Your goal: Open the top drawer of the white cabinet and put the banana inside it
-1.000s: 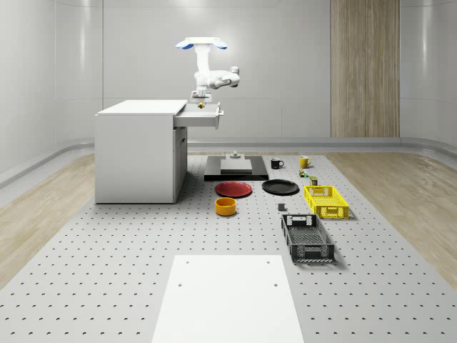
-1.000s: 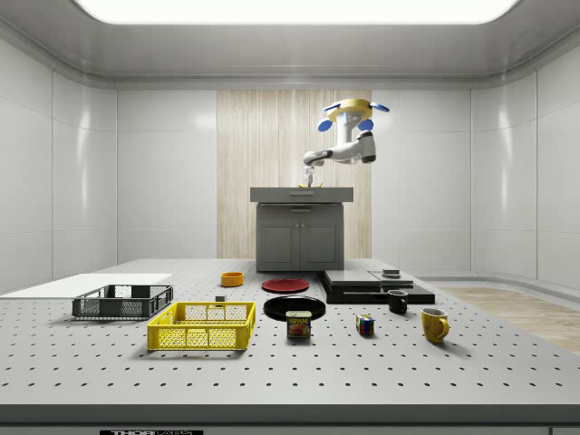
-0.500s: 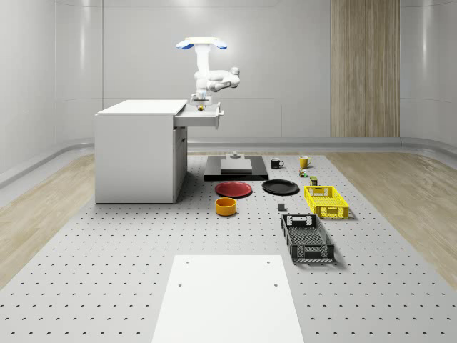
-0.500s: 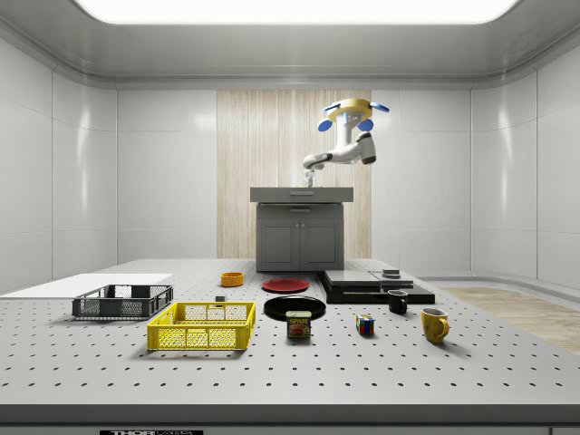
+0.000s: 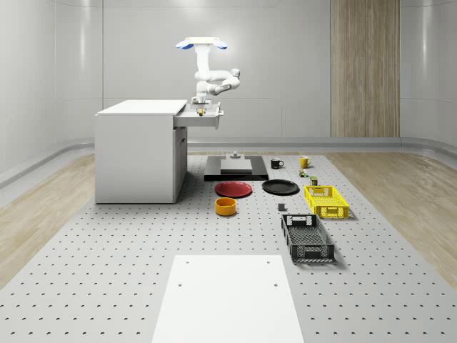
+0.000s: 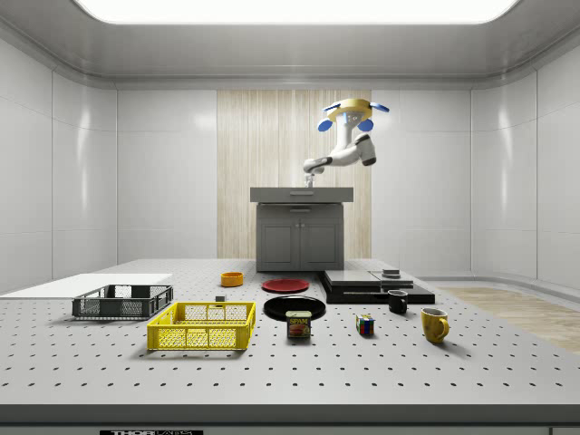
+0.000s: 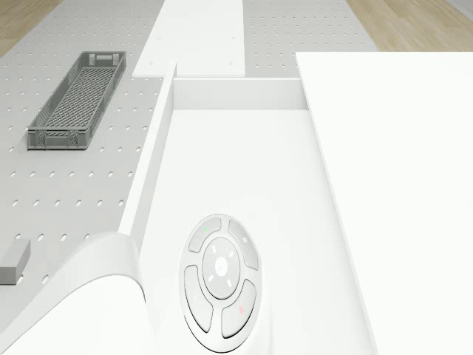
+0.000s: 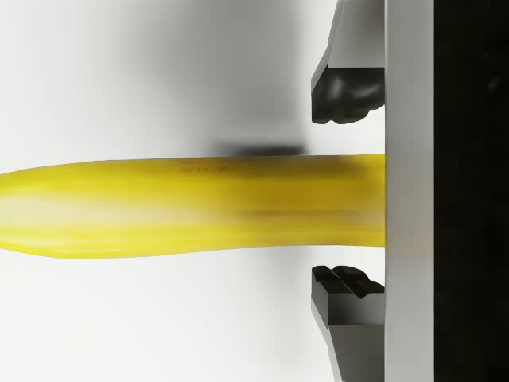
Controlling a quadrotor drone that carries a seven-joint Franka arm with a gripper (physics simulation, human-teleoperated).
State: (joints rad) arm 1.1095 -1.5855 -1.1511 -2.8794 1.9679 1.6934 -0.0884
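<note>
Near to far: one white slab [image 5: 228, 296]; two crates, grey [image 5: 307, 238] and yellow [image 5: 326, 201]; one orange bowl [image 5: 226, 206]; two plates, red [image 5: 234, 189] and black [image 5: 280, 187]; two mugs. One cabinet [image 5: 139, 150], its top drawer [image 5: 202, 118] pulled out. One banana [image 8: 191, 205] lies on the drawer floor between the gripper [image 8: 347, 199] fingers [image 8: 342, 95], which stand apart, clear of it. The drone [image 5: 201, 44] hovers above the drawer.

Bright, even simulator light, a glowing ceiling panel [image 6: 290, 9] overhead in the side view, faint soft shadows under things near the white cabinet [image 5: 139, 153], a blurred dark shadow beside the banana [image 8: 191, 205], glossy walls catching pale reflections, no glare.
</note>
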